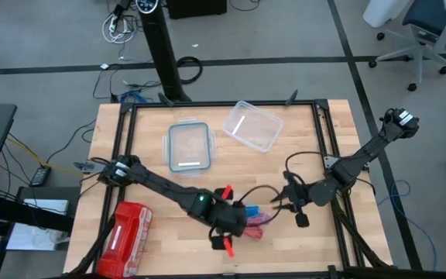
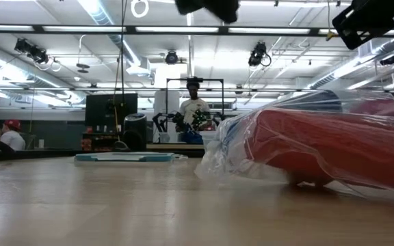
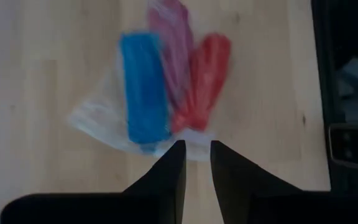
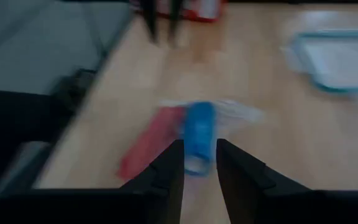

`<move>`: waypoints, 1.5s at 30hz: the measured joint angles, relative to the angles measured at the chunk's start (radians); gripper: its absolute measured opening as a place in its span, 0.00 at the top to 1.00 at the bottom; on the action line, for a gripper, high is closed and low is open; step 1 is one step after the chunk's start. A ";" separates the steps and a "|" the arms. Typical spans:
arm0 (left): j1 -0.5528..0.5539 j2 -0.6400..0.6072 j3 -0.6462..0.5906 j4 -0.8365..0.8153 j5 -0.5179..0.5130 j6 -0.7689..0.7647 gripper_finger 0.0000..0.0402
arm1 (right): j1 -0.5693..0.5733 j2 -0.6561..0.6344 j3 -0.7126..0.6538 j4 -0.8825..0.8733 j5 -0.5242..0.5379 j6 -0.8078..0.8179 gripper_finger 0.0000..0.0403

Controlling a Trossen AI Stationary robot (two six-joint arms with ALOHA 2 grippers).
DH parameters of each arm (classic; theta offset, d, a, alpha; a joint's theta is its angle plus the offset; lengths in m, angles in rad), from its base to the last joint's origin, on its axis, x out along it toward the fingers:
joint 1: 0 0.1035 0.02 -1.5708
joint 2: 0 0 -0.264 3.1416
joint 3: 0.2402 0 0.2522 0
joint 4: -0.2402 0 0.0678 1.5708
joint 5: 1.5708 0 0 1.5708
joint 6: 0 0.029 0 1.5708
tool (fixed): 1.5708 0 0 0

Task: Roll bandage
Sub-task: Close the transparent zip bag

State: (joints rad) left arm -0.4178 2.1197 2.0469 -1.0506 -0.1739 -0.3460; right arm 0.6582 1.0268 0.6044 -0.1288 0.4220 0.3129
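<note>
Near table's front edge — bandage (image 1: pixel 252 210) rolled | long axis left-right | between tools

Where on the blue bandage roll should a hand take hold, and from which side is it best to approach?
Probably across the middle of the bandage, coming from above. It lies flat on the table as a compact cylinder, with red-pink rolls close along one long side and clear plastic under it. A pinch across its width near the free end, away from the red rolls, looks least likely to catch them.
</note>
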 joint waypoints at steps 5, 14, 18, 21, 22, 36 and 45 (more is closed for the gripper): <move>-0.025 0.000 -0.096 0.065 -0.023 -0.068 0.80 | -0.021 0.078 0.000 0.116 -0.088 -0.033 0.77; -0.068 0.001 -0.266 0.180 -0.039 -0.221 0.80 | -0.081 0.193 0.000 0.156 -0.349 0.010 0.78; -0.081 0.000 -0.327 0.236 -0.055 -0.270 0.80 | -0.095 0.263 0.000 0.158 -0.478 0.058 0.78; -0.083 0.001 -0.366 0.259 -0.058 -0.295 0.80 | -0.098 0.305 0.000 0.161 -0.541 0.064 0.78; -0.083 0.002 -0.379 0.278 -0.063 -0.301 0.80 | -0.098 0.317 0.000 0.161 -0.543 0.071 0.78; -0.029 0.002 -0.529 0.560 -0.190 -0.286 0.80 | -0.255 0.379 0.000 0.052 -0.261 0.071 0.78; -0.014 0.001 -0.530 0.780 -0.226 -0.131 0.80 | -0.345 0.164 0.005 -0.311 -0.245 0.116 0.80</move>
State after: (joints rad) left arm -0.4316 2.1208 1.5166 -0.2702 -0.4002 -0.4771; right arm 0.3136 1.1904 0.6094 -0.4394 0.1772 0.4290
